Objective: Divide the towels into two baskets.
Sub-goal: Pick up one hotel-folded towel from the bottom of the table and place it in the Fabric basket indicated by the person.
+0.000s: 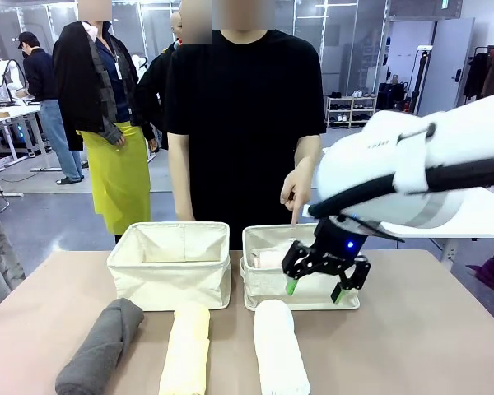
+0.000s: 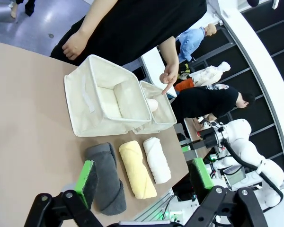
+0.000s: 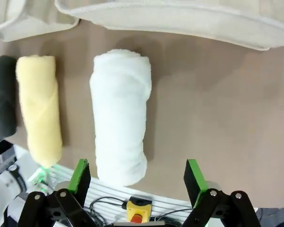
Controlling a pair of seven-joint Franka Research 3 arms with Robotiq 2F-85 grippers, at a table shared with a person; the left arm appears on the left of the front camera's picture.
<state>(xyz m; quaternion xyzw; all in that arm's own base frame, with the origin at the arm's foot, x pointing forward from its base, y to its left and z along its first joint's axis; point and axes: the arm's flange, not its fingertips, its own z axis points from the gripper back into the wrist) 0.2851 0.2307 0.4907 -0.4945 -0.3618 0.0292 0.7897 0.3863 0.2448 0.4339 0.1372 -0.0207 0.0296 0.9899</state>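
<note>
Reaching for the white towel, the right gripper hangs above it, wide open and empty; next it must descend and close.

The right gripper, jaws wide, hangs over the white towel, with the yellow towel alongside.

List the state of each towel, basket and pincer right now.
Left basket: empty.
Right basket: one towel inside.
Pink towel: lying in the right basket.
Dark grey towel: rolled, on the table.
Yellow towel: rolled, on the table.
White towel: rolled, on the table.
Left pincer: open, empty.
Right pincer: open, empty.
Person's hand: pointing down at the right basket.
</note>
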